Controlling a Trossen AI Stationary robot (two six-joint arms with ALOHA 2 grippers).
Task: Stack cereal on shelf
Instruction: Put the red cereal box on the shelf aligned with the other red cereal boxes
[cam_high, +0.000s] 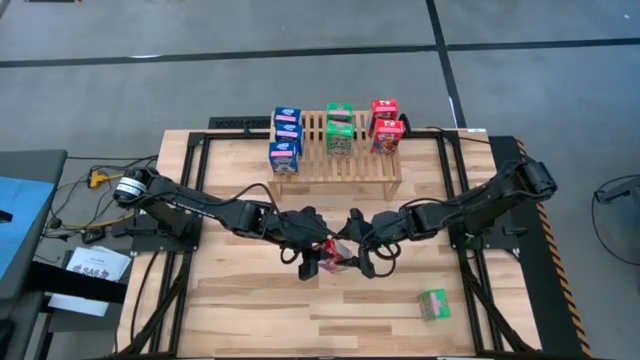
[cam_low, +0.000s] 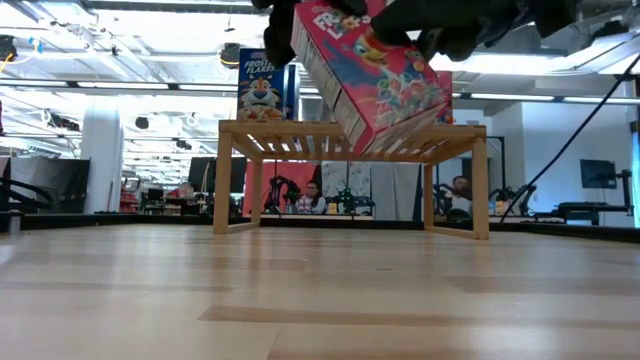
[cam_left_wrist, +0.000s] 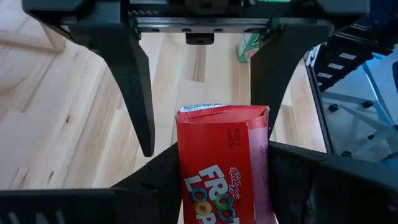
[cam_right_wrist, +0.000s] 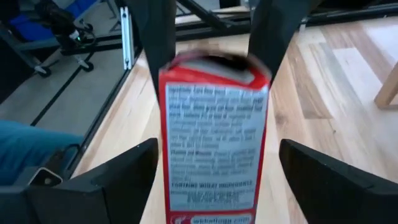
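Observation:
A red cereal box (cam_high: 336, 256) hangs in the air over the table's middle, in front of the wooden slatted shelf (cam_high: 340, 160). My left gripper (cam_left_wrist: 221, 152) is shut on it. My right gripper (cam_right_wrist: 217, 146) comes from the opposite side and is open. Its fingers stand on either side of the box's free end with a gap on each side. In the low view the red box (cam_low: 385, 75) shows tilted, well clear of the tabletop. Blue (cam_high: 286, 135), green (cam_high: 340, 128) and red (cam_high: 386, 122) boxes stand on the shelf. My left gripper pinches the red box between its two fingers, one on each broad face (cam_left_wrist: 264, 165), at the end nearer that arm. The fingers come slanting down from the table's left. The box is lifted clear and tilted, its free end (cam_left_wrist: 224, 112) toward my right gripper.
A green box (cam_high: 433, 303) lies on the table near the right front. The shelf (cam_low: 350, 135) stands on legs at the far middle, with a blue box (cam_low: 262, 85) on its left end. There is bare tabletop at the near left. People sit in the room behind.

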